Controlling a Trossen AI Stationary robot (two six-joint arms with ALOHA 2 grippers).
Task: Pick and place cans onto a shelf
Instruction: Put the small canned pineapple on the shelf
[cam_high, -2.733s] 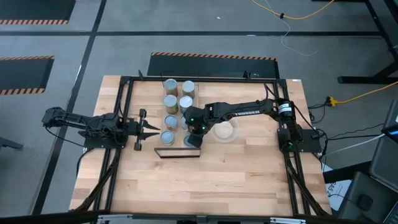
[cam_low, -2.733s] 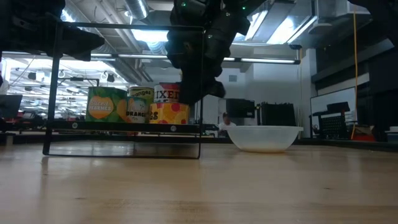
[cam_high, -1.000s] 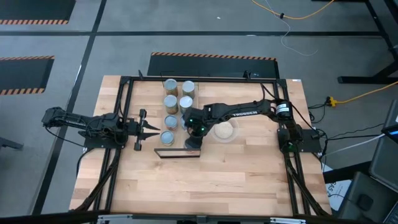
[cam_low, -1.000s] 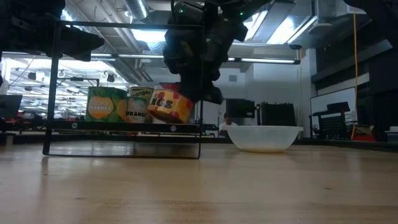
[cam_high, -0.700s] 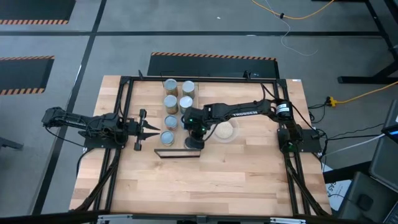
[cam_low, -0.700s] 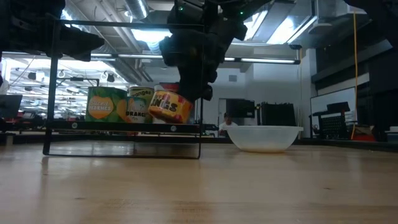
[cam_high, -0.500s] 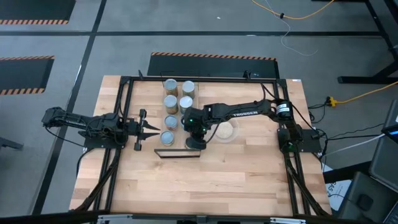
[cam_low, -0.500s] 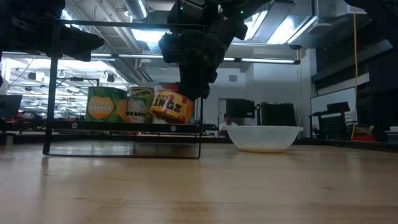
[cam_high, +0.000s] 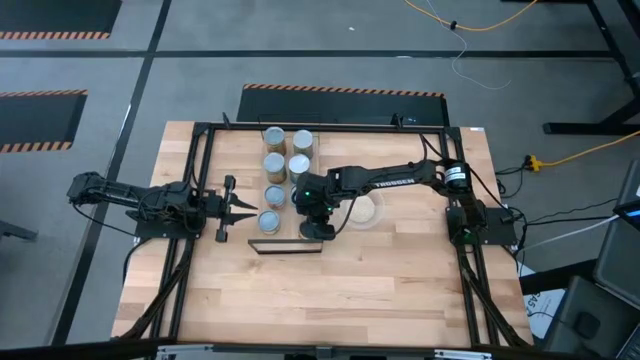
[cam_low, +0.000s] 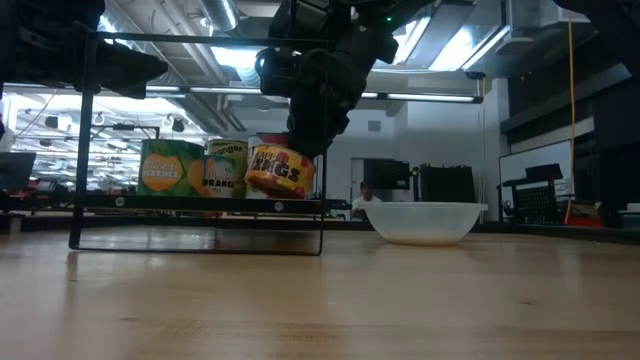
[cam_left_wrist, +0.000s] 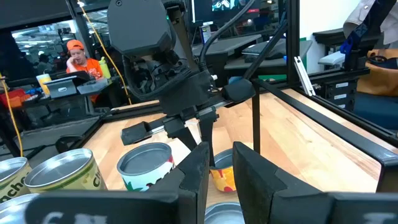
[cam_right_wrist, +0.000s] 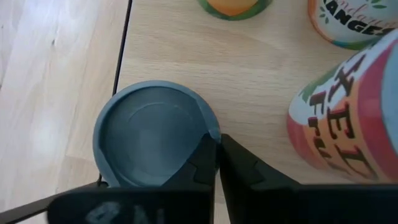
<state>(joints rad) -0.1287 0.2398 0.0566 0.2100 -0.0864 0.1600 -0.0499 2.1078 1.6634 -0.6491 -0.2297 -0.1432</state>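
Tabletop (cam_high: 330, 290) is light butcher-block wood, smooth with a slight sheen. The shelf (cam_low: 200, 205) looks like pale wood too, with a thin matt black metal frame (cam_low: 322, 140). The cans (cam_high: 285, 160) have shiny metal lids; the one the right gripper (cam_right_wrist: 216, 163) pinches by the rim (cam_right_wrist: 152, 137) has a dull grey-blue lid and a glossy printed label. The bowl (cam_low: 425, 222) looks like frosted translucent plastic. The arms are matt black.

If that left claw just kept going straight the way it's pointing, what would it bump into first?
Probably the silver-topped can right ahead of the left gripper; depth is hard to judge. Beyond it hangs the tilted can in the right gripper.
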